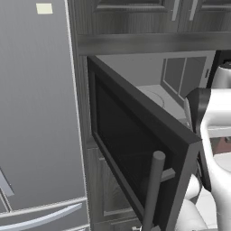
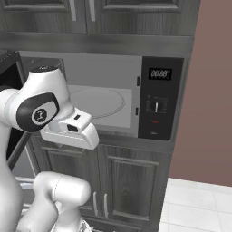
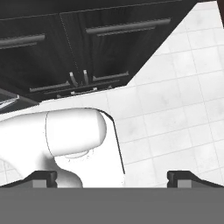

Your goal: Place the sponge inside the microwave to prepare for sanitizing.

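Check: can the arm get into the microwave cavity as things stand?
Probably yes. The microwave stands with its door swung wide, and nothing shows on the turntable. The gripper points down at the tiled floor, jaws open and empty, so it must swing up first.

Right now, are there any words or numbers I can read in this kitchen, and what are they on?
"00:00", or so it seems: pale digits on the small display at the top of the microwave control panel; slightly blurred.
Markings around the panel's buttons: too small to read.
Yellow note on the fridge: no writing can be made out.
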{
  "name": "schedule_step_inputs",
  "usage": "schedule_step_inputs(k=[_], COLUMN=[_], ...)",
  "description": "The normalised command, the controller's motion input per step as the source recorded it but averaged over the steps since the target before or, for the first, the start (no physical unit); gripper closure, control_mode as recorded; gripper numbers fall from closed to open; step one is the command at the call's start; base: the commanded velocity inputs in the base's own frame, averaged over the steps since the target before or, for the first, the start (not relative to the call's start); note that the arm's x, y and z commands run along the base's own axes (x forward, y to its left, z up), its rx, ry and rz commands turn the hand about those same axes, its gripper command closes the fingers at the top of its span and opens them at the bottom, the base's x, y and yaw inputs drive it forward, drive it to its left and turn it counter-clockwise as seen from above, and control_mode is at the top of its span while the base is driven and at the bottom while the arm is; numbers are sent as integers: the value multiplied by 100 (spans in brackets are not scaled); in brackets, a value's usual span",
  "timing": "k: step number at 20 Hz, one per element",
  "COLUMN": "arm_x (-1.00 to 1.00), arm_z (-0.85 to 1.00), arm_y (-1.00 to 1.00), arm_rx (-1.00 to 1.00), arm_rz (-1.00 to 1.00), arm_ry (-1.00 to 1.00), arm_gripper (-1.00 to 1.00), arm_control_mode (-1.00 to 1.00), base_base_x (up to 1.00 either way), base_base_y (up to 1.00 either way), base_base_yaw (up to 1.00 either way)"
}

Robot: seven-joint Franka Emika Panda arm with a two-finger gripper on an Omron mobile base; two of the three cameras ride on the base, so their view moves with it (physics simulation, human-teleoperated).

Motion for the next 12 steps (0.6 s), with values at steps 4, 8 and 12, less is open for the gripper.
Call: schedule_step_inputs(k=[4,8,12], arm_x=[0,-2,-5], arm_z=[0,-1,-6], arm_y=[0,-6,-35], arm_rx=[0,0,0], arm_rz=[0,0,-1], arm_ry=[0,0,0], arm_gripper=[-100,-100,-100], arm_control_mode=[-100,-100,-100], base_base_x=[0,0,0], base_base_y=[0,0,0], base_base_yaw=[0,0,0])
